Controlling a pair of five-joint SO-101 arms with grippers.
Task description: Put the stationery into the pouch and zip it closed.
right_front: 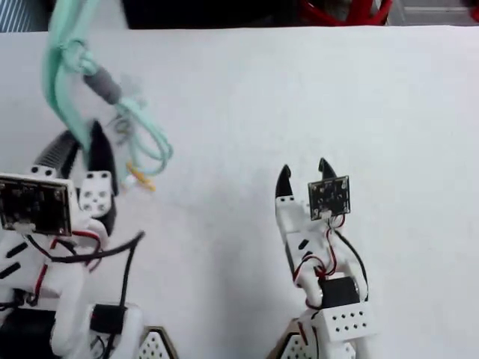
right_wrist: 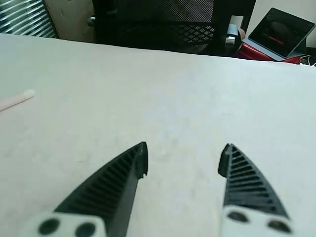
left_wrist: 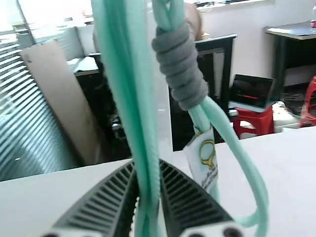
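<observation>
The mint-green cord [right_front: 75, 56], bundled by a grey wrap [right_front: 105, 86] with a small tag [left_wrist: 205, 163] below it, hung in the upper left of the high view, its loops trailing onto the table [right_front: 337, 90]. The left gripper [right_front: 78, 153] had its jaws pinched on a couple of strands (presumably to lift the bundle off the surface). The right gripper [right_front: 305, 176] sat low in the centre, parted wide and holding nothing, with bare table all round and the far edge well off, so it looked free to come across.
</observation>
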